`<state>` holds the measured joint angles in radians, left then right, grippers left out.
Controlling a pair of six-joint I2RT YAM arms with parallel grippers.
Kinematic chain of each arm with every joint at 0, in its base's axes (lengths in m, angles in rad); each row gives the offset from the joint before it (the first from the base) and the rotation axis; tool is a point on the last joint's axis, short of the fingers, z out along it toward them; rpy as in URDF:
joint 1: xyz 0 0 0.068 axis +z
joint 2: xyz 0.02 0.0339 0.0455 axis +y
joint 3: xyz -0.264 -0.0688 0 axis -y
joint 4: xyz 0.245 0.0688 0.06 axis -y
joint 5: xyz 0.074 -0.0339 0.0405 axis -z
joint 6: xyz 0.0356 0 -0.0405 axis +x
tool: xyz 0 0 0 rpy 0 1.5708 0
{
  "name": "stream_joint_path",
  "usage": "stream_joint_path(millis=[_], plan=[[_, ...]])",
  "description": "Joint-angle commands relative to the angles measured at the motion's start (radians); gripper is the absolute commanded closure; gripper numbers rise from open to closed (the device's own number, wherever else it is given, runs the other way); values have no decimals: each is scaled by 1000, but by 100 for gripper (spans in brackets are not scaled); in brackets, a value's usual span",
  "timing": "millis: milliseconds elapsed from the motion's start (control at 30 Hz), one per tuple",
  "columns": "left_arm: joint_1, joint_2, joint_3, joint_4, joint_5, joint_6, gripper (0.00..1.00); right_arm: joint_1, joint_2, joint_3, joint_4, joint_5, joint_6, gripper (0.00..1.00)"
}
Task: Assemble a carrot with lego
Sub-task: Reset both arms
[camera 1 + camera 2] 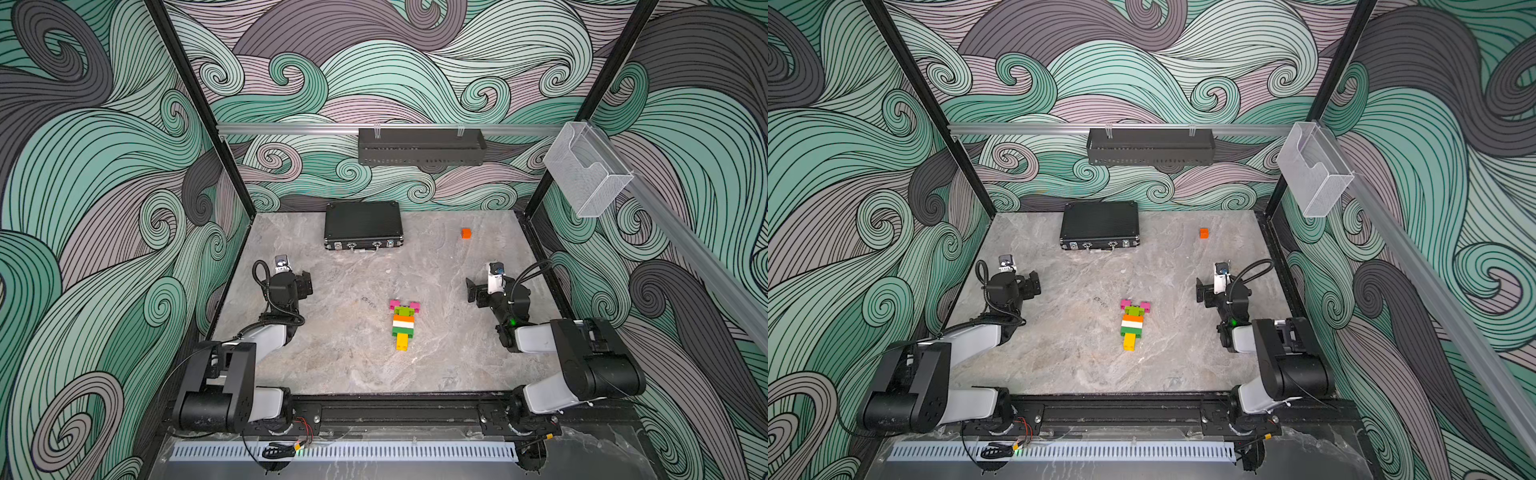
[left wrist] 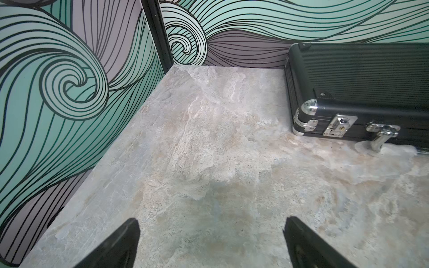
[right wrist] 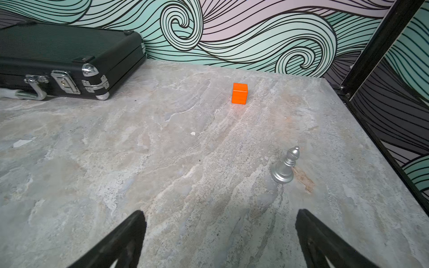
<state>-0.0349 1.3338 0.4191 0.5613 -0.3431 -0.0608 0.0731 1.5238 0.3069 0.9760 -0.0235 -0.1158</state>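
1. The carrot (image 1: pixel 403 326) lies flat on the table (image 1: pixel 332 365), a little right of centre and in the near half. Both top views show it (image 1: pixel 1133 325).
2. Its long axis runs near to far, leaning slightly. The yellow tip points to the near edge, and the two pink bricks splay out at the far end. The bands from the tip are dark green, white, orange and lime.
3. The left claw (image 1: pixel 306 284) has its jaws wide apart with nothing between them. In the left wrist view only bare table shows between them (image 2: pixel 212 222).
4. The right claw (image 1: pixel 471 289) also has its jaws wide apart and holds nothing (image 3: pixel 220 213).
5. Key relation: the carrot sits between the two claws and nearer than both. It is right of and nearer than the left claw, and left of and nearer than the right claw. The right claw is the closer one, though neither touches the carrot.
6. Both claws face the far side of the table, and neither wrist view shows the carrot. A reach would mean turning back towards the near side, with the jaws across the short width.
7. Other items are a black briefcase (image 1: pixel 363 224) at the far edge, an orange cube (image 1: pixel 466 233) at far right, and a silver chess piece (image 3: pixel 285 167) seen only in the right wrist view.
8. Judgement: the stack looks complete and I see no loose studded bricks.
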Motion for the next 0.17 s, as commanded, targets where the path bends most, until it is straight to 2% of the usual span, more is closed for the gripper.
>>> stream_joint_path(millis=[0, 133], plan=[[6, 3, 11, 22, 8, -10, 3, 13, 12, 28, 2, 93, 15, 0], [6, 7, 17, 18, 7, -10, 3, 13, 8, 23, 8, 92, 16, 1]])
